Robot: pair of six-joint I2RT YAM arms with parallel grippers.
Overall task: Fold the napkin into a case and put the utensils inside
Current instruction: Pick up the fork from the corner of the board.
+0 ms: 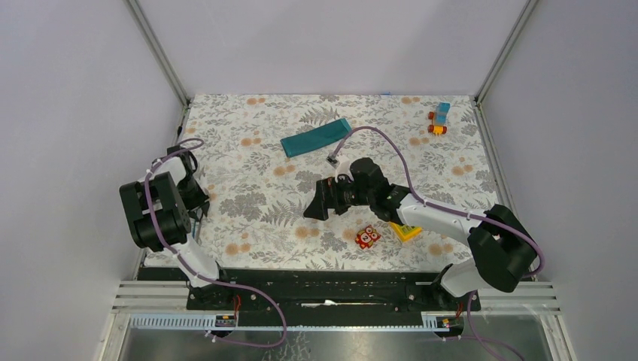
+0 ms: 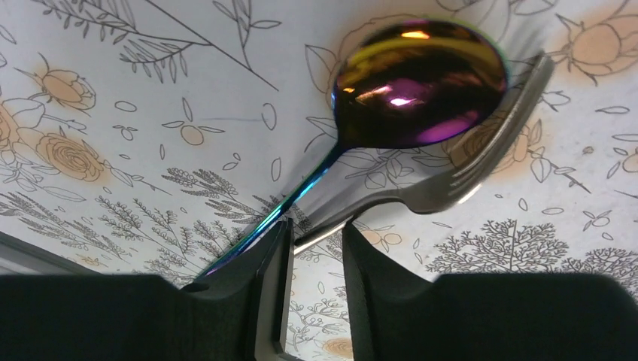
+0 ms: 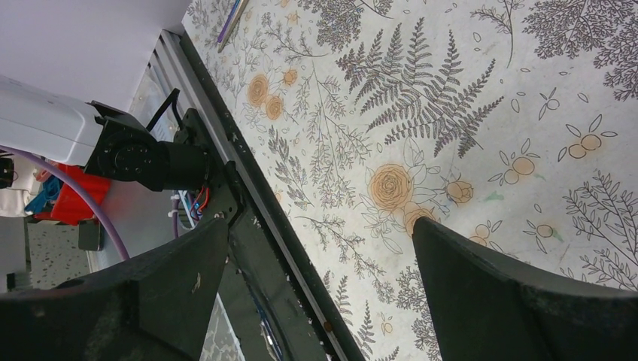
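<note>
The napkin, folded into a narrow teal case (image 1: 316, 138), lies at the back middle of the table. The utensils lie by the table's left edge: a spoon (image 2: 419, 83) with a shiny purple-pink bowl and bluish handle, and a silver fork (image 2: 466, 165) beside it. My left gripper (image 2: 316, 241) is over their handles, its jaws a narrow gap apart. The fork's handle shows in that gap and the spoon's handle runs past the left finger (image 2: 263, 286). I cannot tell if it touches them. My right gripper (image 1: 316, 201) is wide open and empty over the table's middle.
A small red owl toy (image 1: 367, 236) and a yellow block (image 1: 406, 231) sit near the front, under my right arm. A small blue and orange toy (image 1: 440, 119) stands at the back right. The utensil handles also show in the right wrist view (image 3: 232, 19) by the table's rail (image 3: 248, 203).
</note>
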